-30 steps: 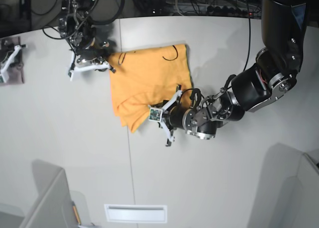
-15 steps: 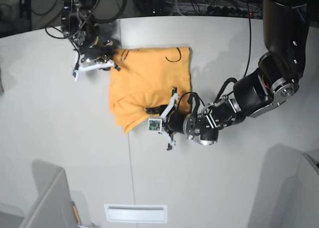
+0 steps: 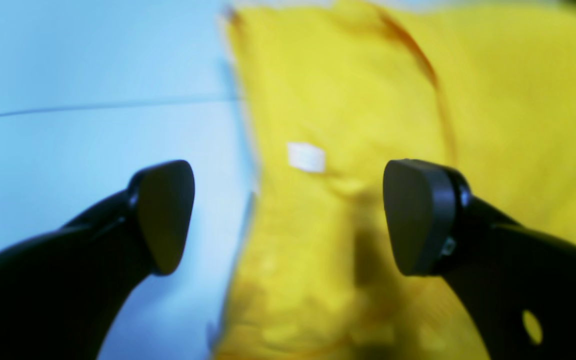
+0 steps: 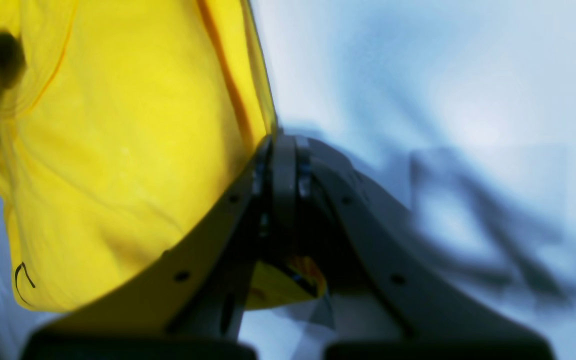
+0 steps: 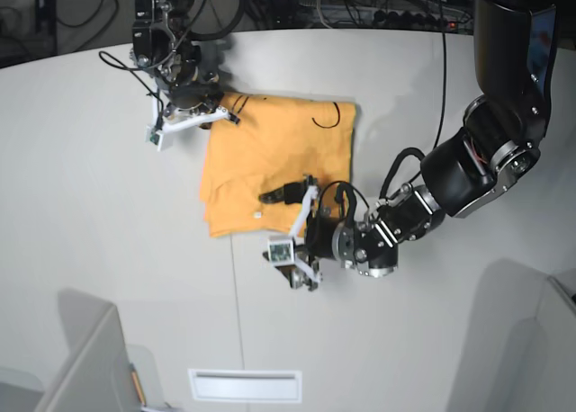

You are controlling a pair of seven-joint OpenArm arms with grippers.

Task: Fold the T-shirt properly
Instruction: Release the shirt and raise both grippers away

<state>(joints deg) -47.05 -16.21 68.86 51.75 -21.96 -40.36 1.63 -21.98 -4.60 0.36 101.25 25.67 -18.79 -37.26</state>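
Observation:
The orange-yellow T-shirt (image 5: 270, 156) lies folded on the white table (image 5: 108, 250). My right gripper (image 5: 193, 117) is shut on its far left corner; in the right wrist view the closed fingers (image 4: 283, 150) pinch the T-shirt (image 4: 118, 150) at its edge, near a thin black mark (image 4: 23, 275). My left gripper (image 5: 277, 237) stands open at the shirt's near edge. In the left wrist view its black fingertips (image 3: 165, 220) stand wide apart over the T-shirt (image 3: 368, 125) and its small white tag (image 3: 306, 156), holding nothing.
Black cables (image 5: 378, 16) run along the table's back edge. A grey panel (image 5: 90, 367) and a white slot (image 5: 243, 385) sit at the near edge. A seam (image 5: 236, 295) crosses the tabletop. The left arm's bulky body (image 5: 477, 160) stretches over the right side.
My left gripper has opened and let go of the shirt's near edge. Both arms and the shirt have shifted a little; the right gripper keeps its hold.

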